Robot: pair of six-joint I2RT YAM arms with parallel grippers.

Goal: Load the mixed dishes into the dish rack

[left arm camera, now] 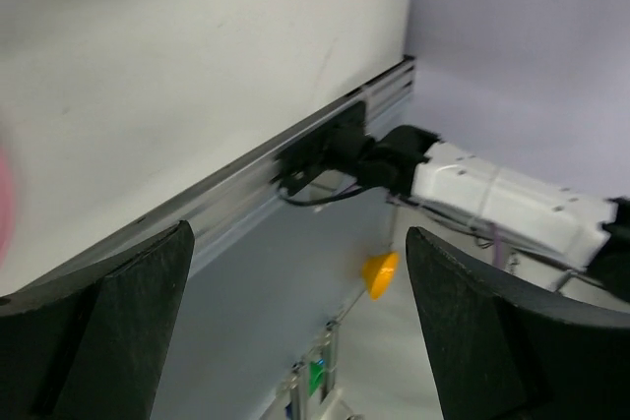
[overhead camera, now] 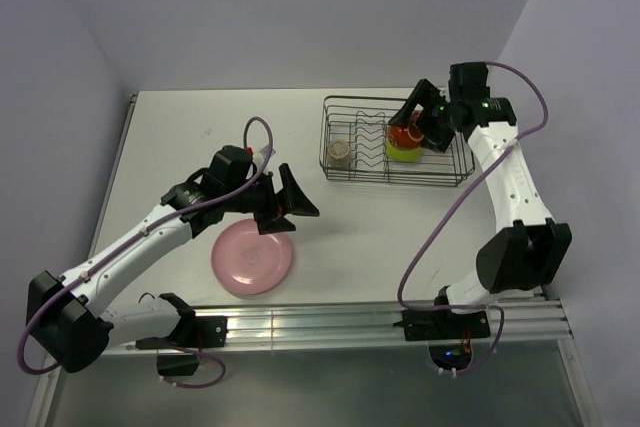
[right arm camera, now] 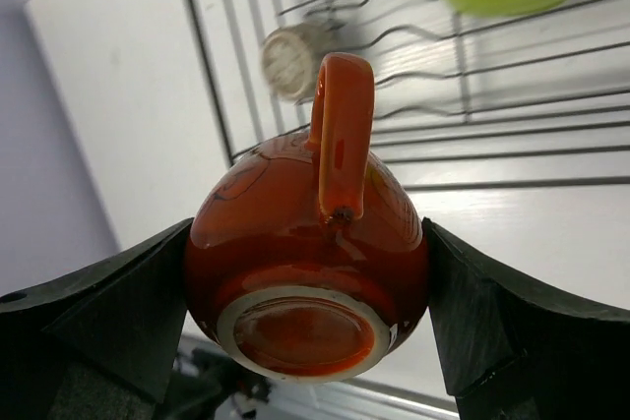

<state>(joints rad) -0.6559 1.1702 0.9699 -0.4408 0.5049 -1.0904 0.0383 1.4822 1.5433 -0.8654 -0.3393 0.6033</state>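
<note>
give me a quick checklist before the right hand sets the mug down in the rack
1. Grip: ok. The right hand has a finger pressed on each side of the mug.
2. Mug over the rack: ok. It hangs over the right half.
3. Landing spot free: cannot tell. In the top view the mug overlaps the bowl, but the wrist view shows the bowl off to one side.
4. Cup out of the way: ok. It sits at the rack's left end.
5. Left hand clear: ok. It is open and empty, beside the plate, away from the rack.
</note>
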